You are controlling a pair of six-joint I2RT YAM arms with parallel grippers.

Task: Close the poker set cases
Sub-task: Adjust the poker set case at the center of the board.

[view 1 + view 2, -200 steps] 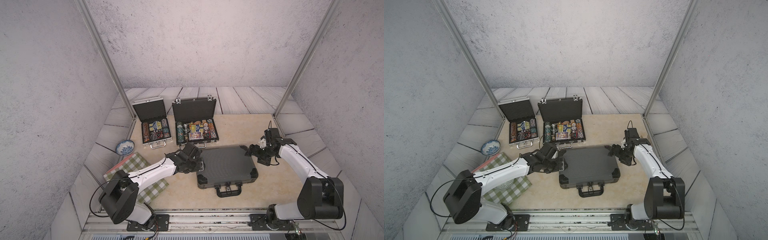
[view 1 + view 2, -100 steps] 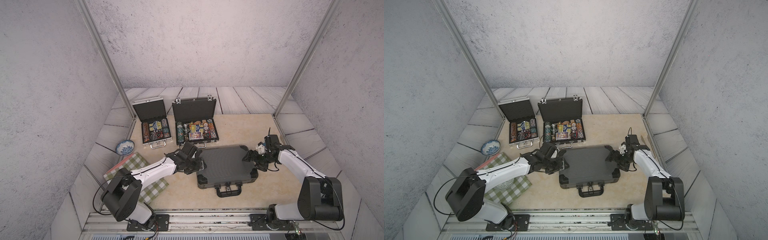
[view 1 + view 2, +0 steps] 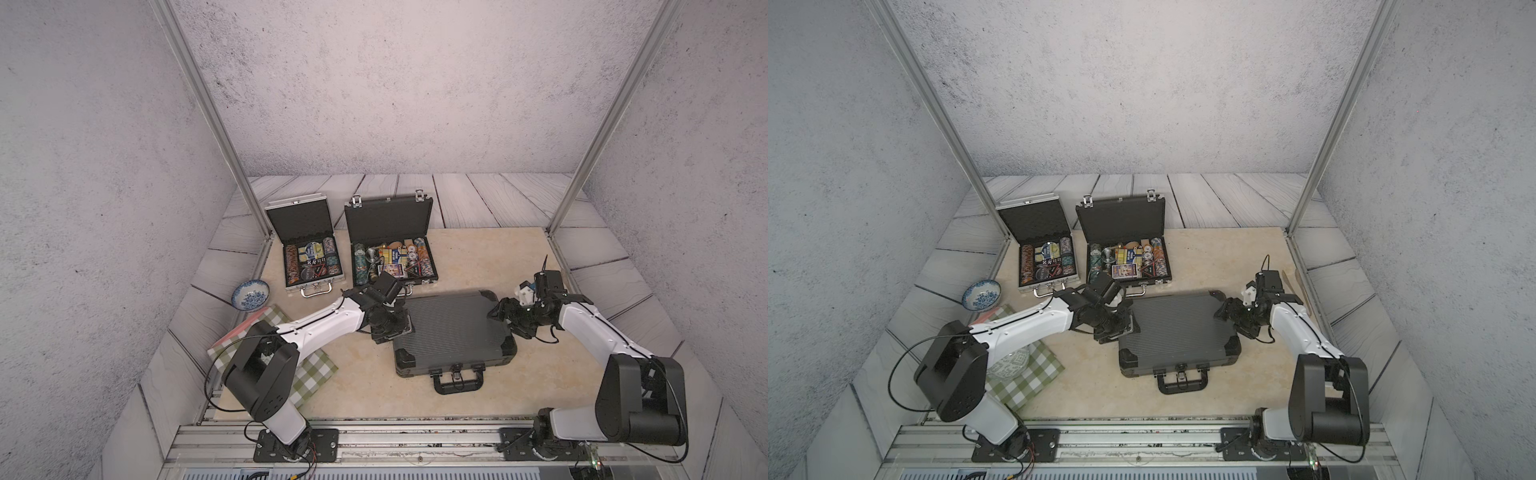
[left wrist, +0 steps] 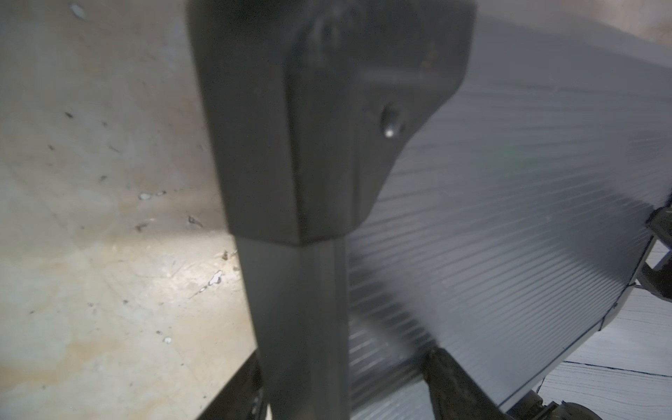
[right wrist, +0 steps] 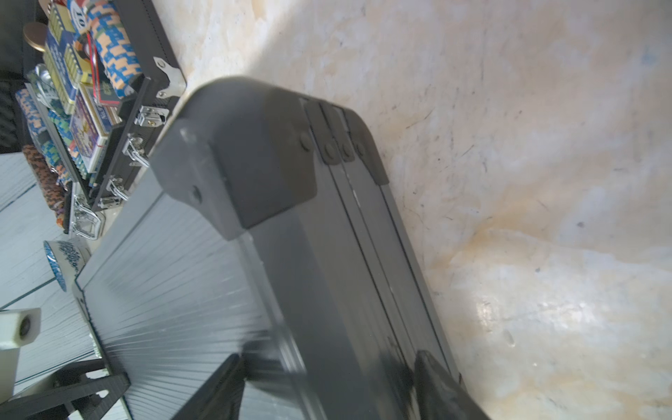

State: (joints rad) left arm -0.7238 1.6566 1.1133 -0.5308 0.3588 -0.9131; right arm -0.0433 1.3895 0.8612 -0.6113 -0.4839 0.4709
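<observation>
Poker set case, large, dark, ribbed (image 3: 453, 328): left end effector (image 3: 401, 329) straddles its left edge, right end effector (image 3: 505, 318) its right edge. Fingers parted on both; cannot tell if they pinch. Case lies flat mid-counter (image 3: 478, 257), lid down, handle toward the robot. Behind it, silver case (image 3: 309, 245) and black case (image 3: 390, 249) stand open, chips showing.
</observation>
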